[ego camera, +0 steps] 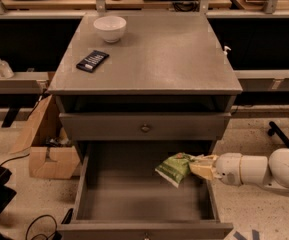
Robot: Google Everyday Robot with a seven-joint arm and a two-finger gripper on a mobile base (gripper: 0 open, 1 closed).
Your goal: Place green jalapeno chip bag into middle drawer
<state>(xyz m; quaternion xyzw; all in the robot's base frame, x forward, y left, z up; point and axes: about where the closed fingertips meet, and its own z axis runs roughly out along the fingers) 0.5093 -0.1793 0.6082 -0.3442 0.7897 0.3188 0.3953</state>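
The green jalapeno chip bag is a crumpled light-green foil bag held over the right side of the open middle drawer, a little above its flat grey floor. My gripper reaches in from the right on a white arm and is shut on the bag's right edge. The drawer is pulled well out of the grey cabinet; its floor is bare.
Above it a shut drawer front with a round knob. On the cabinet top stand a white bowl and a flat dark bar. A cardboard box sits on the floor at the left. Cables lie bottom left.
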